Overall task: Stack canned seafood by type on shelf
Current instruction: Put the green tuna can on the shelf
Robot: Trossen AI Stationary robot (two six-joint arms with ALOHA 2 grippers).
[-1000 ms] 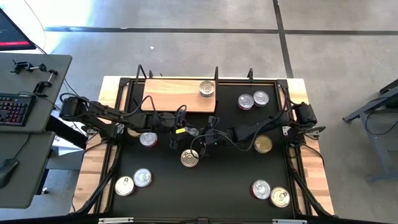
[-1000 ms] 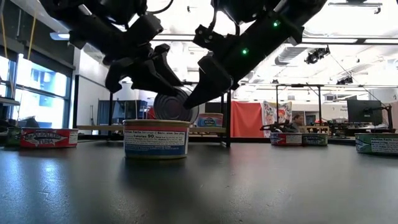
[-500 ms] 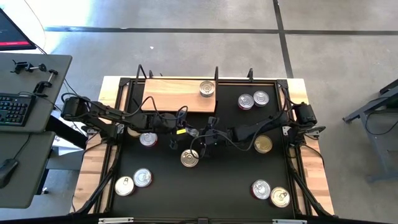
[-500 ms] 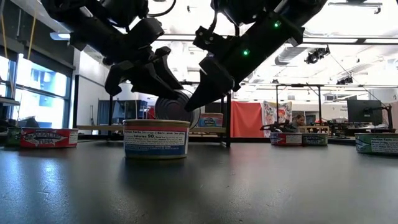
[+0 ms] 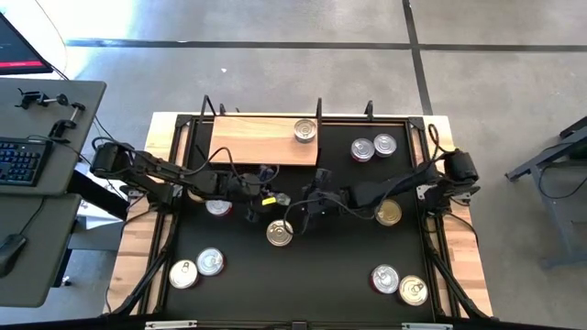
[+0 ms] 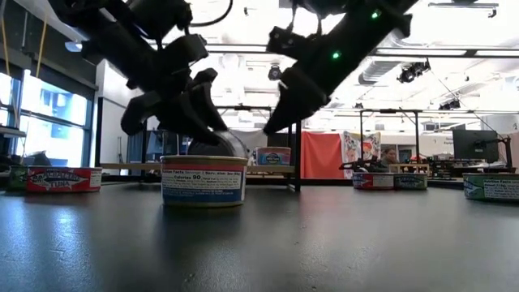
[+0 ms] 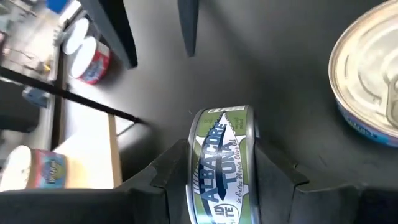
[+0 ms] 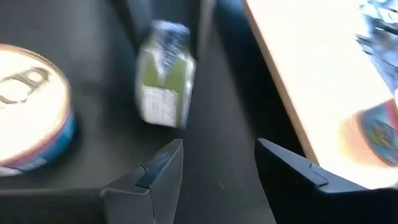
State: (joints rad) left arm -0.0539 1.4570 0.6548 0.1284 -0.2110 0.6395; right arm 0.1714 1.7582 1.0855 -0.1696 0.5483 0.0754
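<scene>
- One tin [image 7: 222, 163], on edge, is clamped in the left gripper [image 7: 222, 177]; right gripper [image 8: 217, 165] is spread, empty, just beside.
- Next: carry it to the shelf [image 5: 257, 147] and stack by type.

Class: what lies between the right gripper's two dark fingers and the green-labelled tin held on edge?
Only bare black mat separates right gripper from the green-labelled tin, per right wrist view.

The black table mat [image 5: 303, 266] carries scattered tins [image 5: 210, 262] and the wooden shelf [image 5: 257, 143], bearing one tin [image 5: 305, 130].
</scene>
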